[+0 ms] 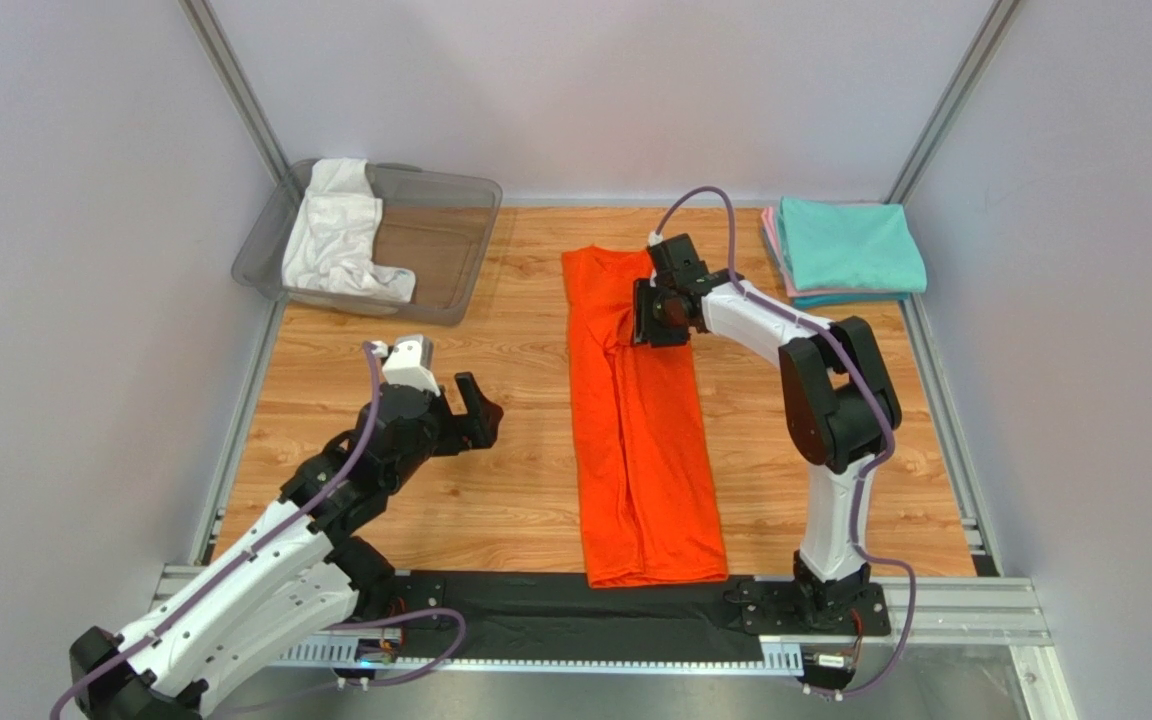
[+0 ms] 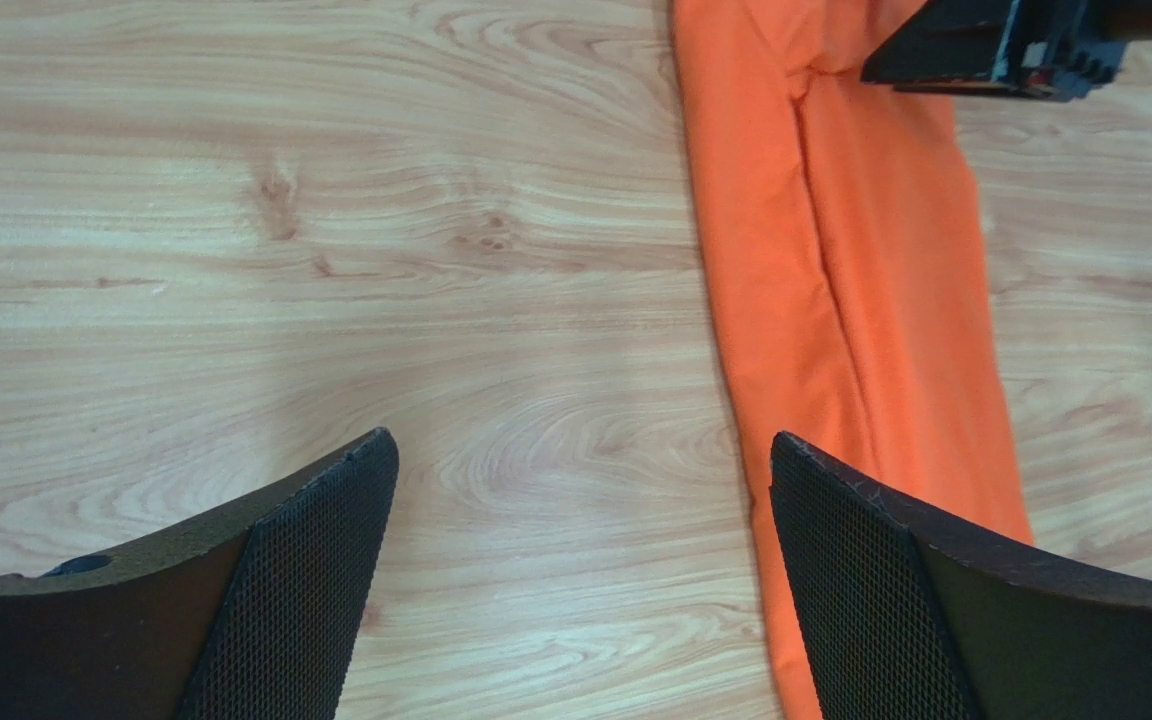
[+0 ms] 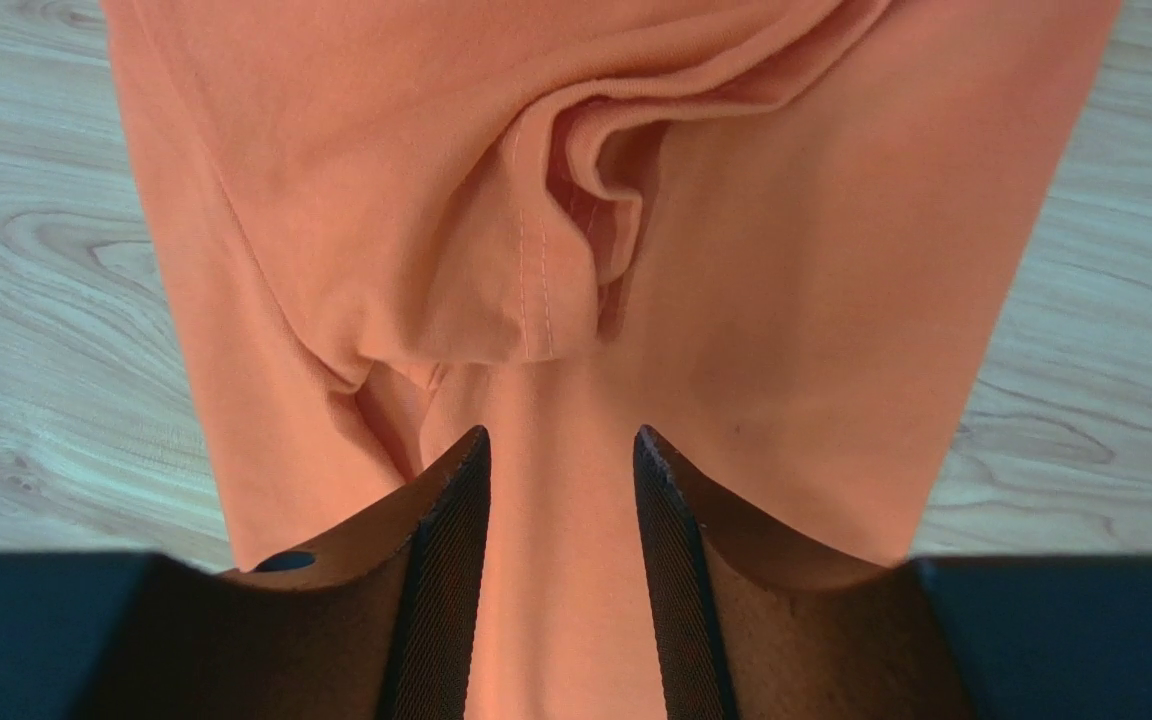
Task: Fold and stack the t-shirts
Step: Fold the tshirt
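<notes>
We take this for a robotics laboratory test cell and not a home, because the left arm (image 1: 259, 578) and the right arm (image 1: 835, 405) are bolted on a black plate (image 1: 597, 608) and an aluminium rail (image 1: 973, 608) at the near edge of a wooden table (image 1: 492, 495). Plain pale walls (image 1: 71, 300) with bare metal posts (image 1: 237, 83) in the corners close the table on three sides. Beyond the left gripper (image 1: 480, 420) stands a clear plastic bin (image 1: 462, 285), and to the right of the right gripper (image 1: 654, 318) lie folded t-shirts (image 1: 853, 248) in a neat stack.
</notes>
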Controlling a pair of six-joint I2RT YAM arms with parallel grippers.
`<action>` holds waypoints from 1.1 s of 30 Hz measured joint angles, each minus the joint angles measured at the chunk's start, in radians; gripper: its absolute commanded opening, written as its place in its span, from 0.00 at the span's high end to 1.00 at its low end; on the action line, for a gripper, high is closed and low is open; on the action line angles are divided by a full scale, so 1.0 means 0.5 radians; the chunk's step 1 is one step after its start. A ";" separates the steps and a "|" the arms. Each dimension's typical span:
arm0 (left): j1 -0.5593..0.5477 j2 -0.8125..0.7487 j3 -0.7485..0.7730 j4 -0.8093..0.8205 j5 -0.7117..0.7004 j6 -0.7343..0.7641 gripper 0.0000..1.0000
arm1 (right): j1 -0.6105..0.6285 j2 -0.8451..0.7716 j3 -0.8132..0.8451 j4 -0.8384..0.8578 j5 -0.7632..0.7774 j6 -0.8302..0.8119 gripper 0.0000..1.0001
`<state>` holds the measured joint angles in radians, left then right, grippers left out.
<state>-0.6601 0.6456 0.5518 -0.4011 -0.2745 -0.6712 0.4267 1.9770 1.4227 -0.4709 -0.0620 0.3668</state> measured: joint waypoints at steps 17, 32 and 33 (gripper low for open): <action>0.000 0.095 0.000 0.080 -0.056 0.053 0.00 | 0.000 0.262 0.208 0.025 0.000 -0.004 0.89; 0.000 0.034 -0.017 0.082 -0.072 0.052 0.00 | 0.026 0.127 0.159 -0.056 0.122 0.056 0.98; 0.000 0.032 -0.017 0.081 -0.069 0.052 0.00 | 0.034 0.095 0.141 -0.079 0.147 0.076 0.98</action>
<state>-0.6601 0.6617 0.5434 -0.3607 -0.3088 -0.6453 0.4435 2.0243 1.4933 -0.5106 0.0116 0.4049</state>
